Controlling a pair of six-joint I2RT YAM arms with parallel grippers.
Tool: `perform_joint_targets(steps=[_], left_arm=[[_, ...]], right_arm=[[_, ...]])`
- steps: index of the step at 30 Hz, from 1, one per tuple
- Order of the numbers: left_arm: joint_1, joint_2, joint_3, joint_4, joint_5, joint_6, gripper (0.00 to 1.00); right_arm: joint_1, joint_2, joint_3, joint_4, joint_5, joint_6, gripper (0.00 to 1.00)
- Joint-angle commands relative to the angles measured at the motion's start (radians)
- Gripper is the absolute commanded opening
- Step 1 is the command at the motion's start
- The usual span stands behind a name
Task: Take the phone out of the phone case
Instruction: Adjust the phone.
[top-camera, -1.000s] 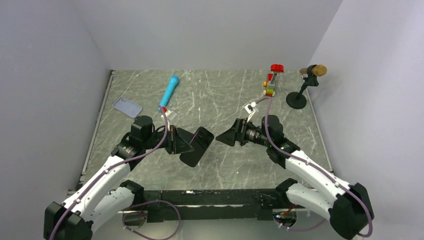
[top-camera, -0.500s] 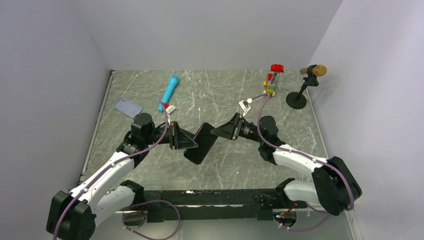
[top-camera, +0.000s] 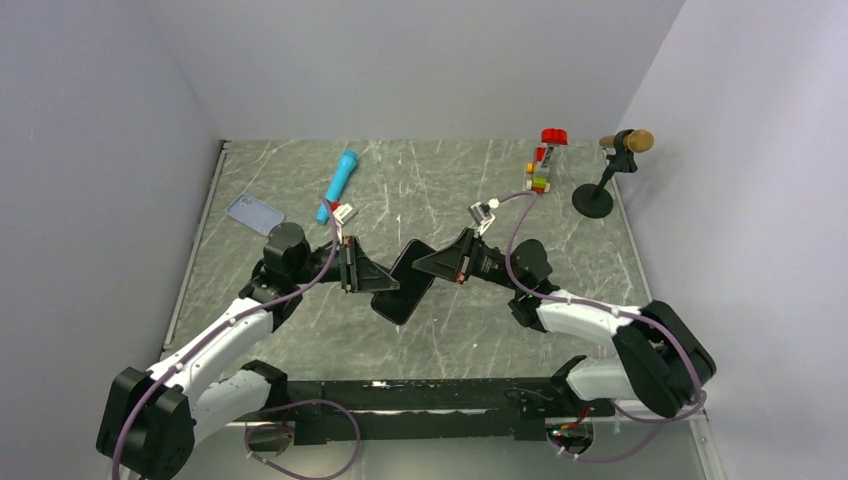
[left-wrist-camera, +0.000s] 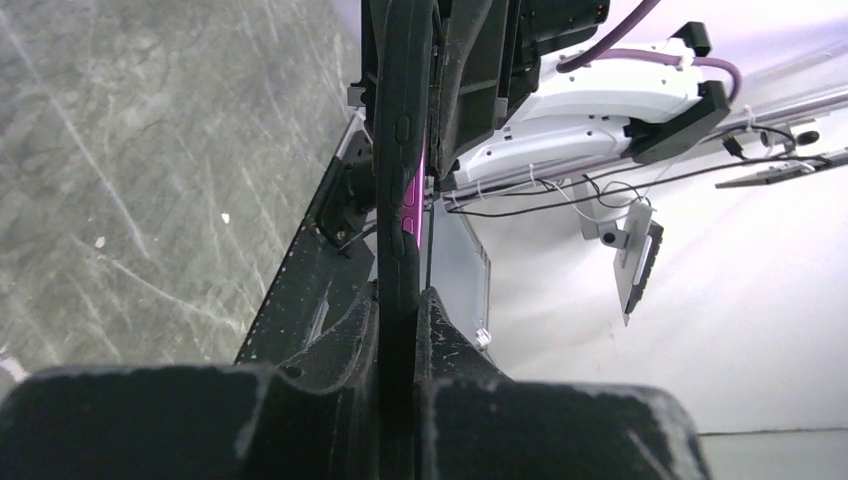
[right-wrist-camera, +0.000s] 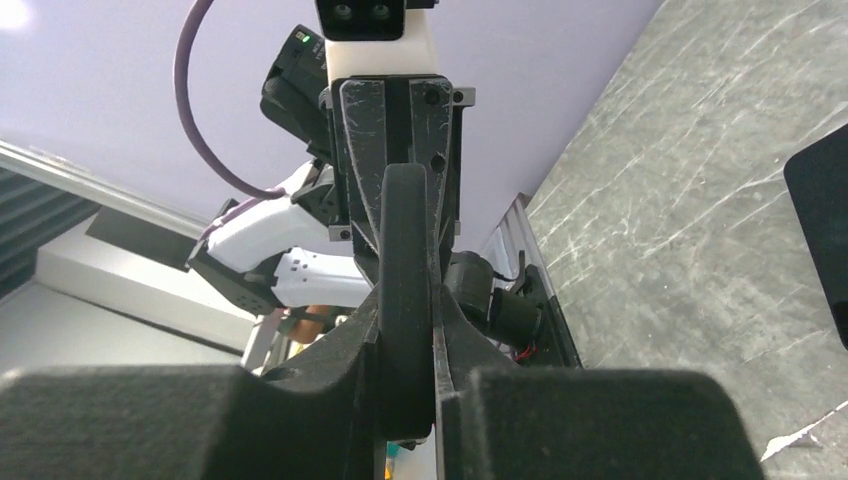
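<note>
A black phone (top-camera: 405, 285) hangs tilted above the middle of the table, held at both ends. My left gripper (top-camera: 375, 281) is shut on its lower left end. My right gripper (top-camera: 432, 263) is shut on its upper right end. The left wrist view has the phone (left-wrist-camera: 400, 150) edge-on, with a magenta strip along it, pinched at my left gripper (left-wrist-camera: 400, 305). In the right wrist view its rounded black edge (right-wrist-camera: 405, 230) is pinched at my right gripper (right-wrist-camera: 407, 315). The pale blue-grey phone case (top-camera: 254, 213) lies flat at the back left of the table, apart from both arms.
A blue flashlight (top-camera: 338, 185) lies at the back, left of centre. A small brick stack with a red cap (top-camera: 543, 165) and a microphone on a black stand (top-camera: 610, 170) are at the back right. A flat black thing (right-wrist-camera: 825, 240) shows at the right wrist view's edge.
My right gripper moved left to the phone and closed from wide open onto its upper end. My left gripper carried the phone slightly right and up and stayed shut on it.
</note>
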Motion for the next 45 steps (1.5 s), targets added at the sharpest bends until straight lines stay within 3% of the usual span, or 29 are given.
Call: perform_joint_targets(steps=[1,3,4,8,9,12,20,26,39,45], left_arm=[[-0.009,-0.008,0.004,0.156,-0.014,-0.045,0.0],[-0.009,-0.015,-0.001,0.143,-0.018,-0.045,0.0],[-0.009,-0.019,0.004,0.122,-0.017,-0.035,0.07],[-0.008,-0.067,0.017,-0.012,-0.05,0.031,0.65],[-0.009,-0.083,0.01,-0.039,-0.065,0.041,0.75],[-0.009,-0.119,-0.026,-0.049,-0.074,0.043,0.82],[-0.009,-0.14,-0.026,-0.103,-0.069,0.093,0.71],[-0.01,-0.119,0.003,-0.079,-0.03,0.099,0.55],[-0.059,-0.095,-0.031,-0.005,-0.013,0.068,0.34],[-0.06,-0.081,-0.008,-0.03,0.019,0.093,0.36]], right_arm=[[0.021,-0.123,-0.002,-0.164,0.076,-0.11,0.0],[0.021,-0.168,0.018,-0.27,0.098,-0.144,0.0],[0.019,-0.192,0.019,-0.299,0.111,-0.151,0.0],[-0.015,-0.294,-0.004,-0.337,0.134,-0.138,0.0],[-0.03,-0.321,-0.016,-0.335,0.133,-0.127,0.0],[-0.065,-0.383,-0.018,-0.378,0.113,-0.112,0.0],[-0.095,-0.466,0.007,-0.478,0.097,-0.119,0.0],[-0.096,-0.434,0.013,-0.416,0.063,-0.071,0.0],[-0.096,-0.4,0.014,-0.384,0.086,-0.057,0.0],[-0.096,-0.394,0.055,-0.424,0.103,-0.082,0.0]])
